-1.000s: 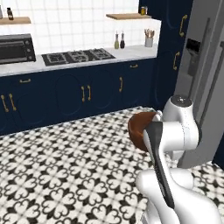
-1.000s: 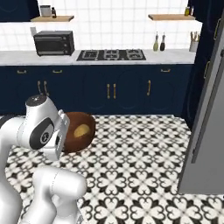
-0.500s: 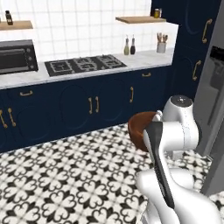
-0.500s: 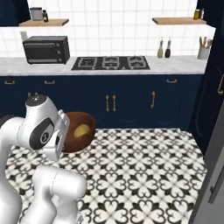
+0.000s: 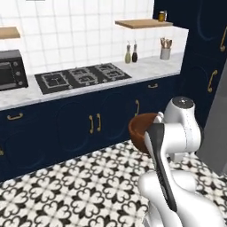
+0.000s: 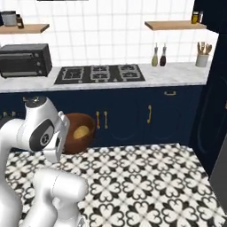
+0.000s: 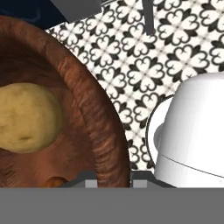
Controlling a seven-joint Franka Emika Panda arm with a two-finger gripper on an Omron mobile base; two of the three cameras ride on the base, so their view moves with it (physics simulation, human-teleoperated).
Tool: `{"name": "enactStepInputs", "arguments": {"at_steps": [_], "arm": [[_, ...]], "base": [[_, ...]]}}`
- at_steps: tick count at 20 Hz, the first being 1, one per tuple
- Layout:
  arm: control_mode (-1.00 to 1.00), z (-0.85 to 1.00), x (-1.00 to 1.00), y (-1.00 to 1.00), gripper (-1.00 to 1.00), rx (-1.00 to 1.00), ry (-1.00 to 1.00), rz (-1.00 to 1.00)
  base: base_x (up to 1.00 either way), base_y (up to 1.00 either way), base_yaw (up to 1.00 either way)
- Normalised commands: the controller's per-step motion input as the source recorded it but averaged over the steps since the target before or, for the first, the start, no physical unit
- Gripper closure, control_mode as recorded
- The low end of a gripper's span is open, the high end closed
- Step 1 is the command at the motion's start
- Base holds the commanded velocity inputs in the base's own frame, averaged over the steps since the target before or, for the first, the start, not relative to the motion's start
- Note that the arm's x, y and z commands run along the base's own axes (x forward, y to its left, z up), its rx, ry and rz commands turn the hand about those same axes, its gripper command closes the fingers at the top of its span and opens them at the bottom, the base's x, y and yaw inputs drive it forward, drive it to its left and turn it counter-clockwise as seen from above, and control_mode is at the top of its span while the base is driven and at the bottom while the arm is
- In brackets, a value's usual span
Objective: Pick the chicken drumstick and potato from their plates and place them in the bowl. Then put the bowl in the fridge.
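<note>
one bowl (image 7: 94, 127), one potato (image 7: 24, 118), two bottles (image 6: 158, 55)

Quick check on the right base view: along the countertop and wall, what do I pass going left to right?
Toaster oven → stove → two bottles → utensil holder.

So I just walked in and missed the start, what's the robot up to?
The arm is carrying the bowl above the tiled floor, with the gripper shut on its rim. The potato lies inside, with an orange-brown bit, probably the drumstick, beside it. The counter with the stove is ahead, and a grey slab, likely the fridge, stands to the right.
</note>
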Motion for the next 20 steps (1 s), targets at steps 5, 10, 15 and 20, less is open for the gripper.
{"name": "enactStepInputs", "arguments": {"at_steps": [5, 10, 15, 20], "arm": [[1.0, 0.0, 0.0, 0.0, 1.0, 0.0, 0.0, 0.0], [1.0, 0.0, 0.0, 0.0, 1.0, 0.0, 0.0, 0.0], [1.0, 0.0, 0.0, 0.0, 1.0, 0.0, 0.0, 0.0], [1.0, 0.0, 0.0, 0.0, 1.0, 0.0, 0.0, 0.0]], "base": [[1.0, 0.14, -0.48], [0.93, 0.12, -0.56], [0.36, 0.0, -0.63], [0.43, 0.0, -0.73]]}}
